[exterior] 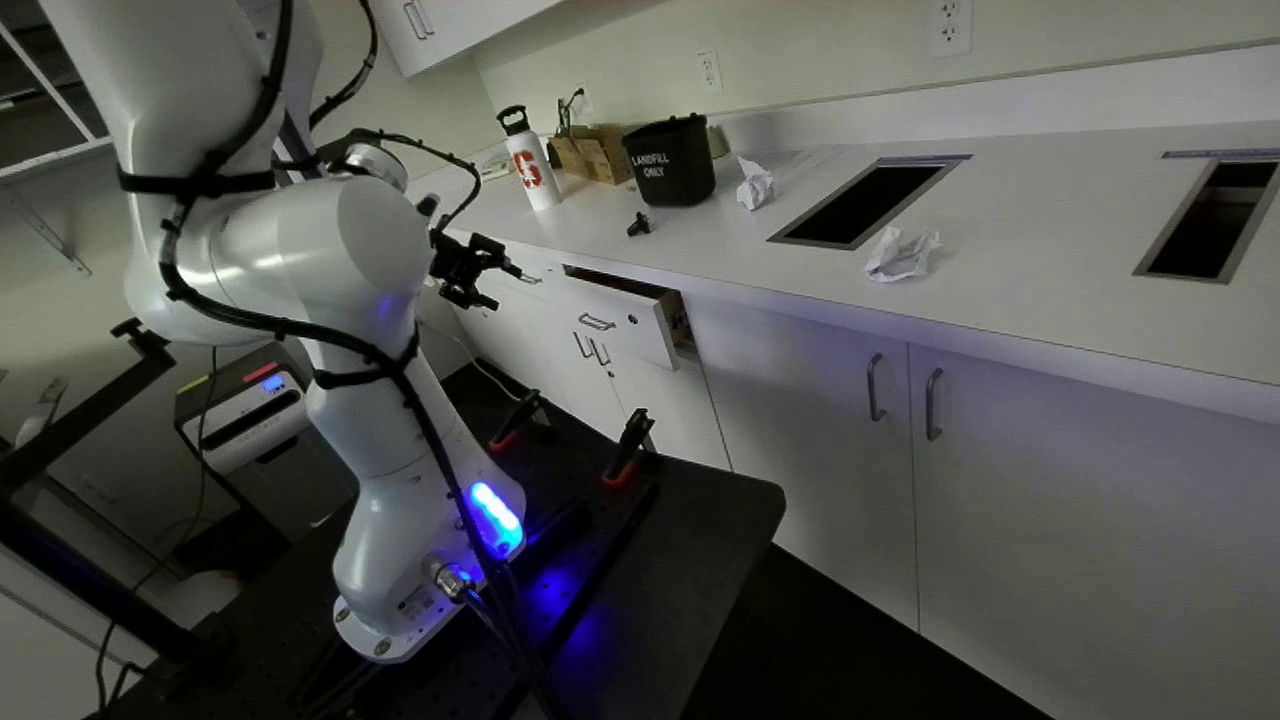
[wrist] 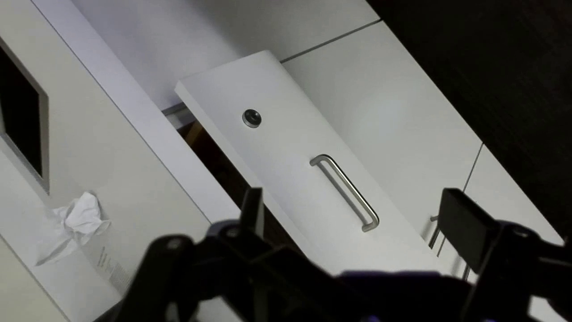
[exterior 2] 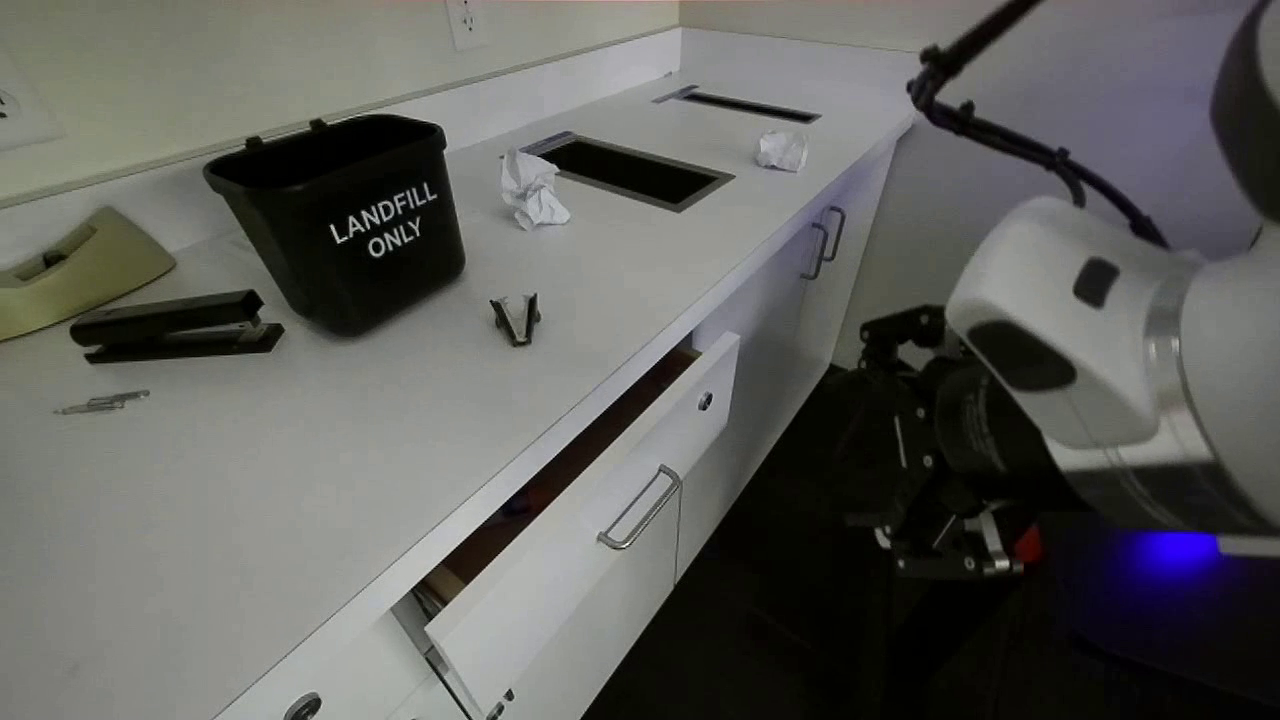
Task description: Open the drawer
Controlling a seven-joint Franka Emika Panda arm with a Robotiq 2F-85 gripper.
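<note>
The drawer (wrist: pixel 288 150) stands part-way out, ahead of my hand (wrist: pixel 356 212) and well apart from it. Its handle (wrist: pixel 353 189) has its long axis along the drawer's width, with the edge of the surface (exterior 2: pixel 400 430) above the handle and running the same way. My hand is wide and holds nothing, out in front of the handle, which in the wrist view slants between my spread fingers (wrist: pixel 467 230). To pull farther, I judge, I must turn until they straddle the handle squarely, then go in.
</note>
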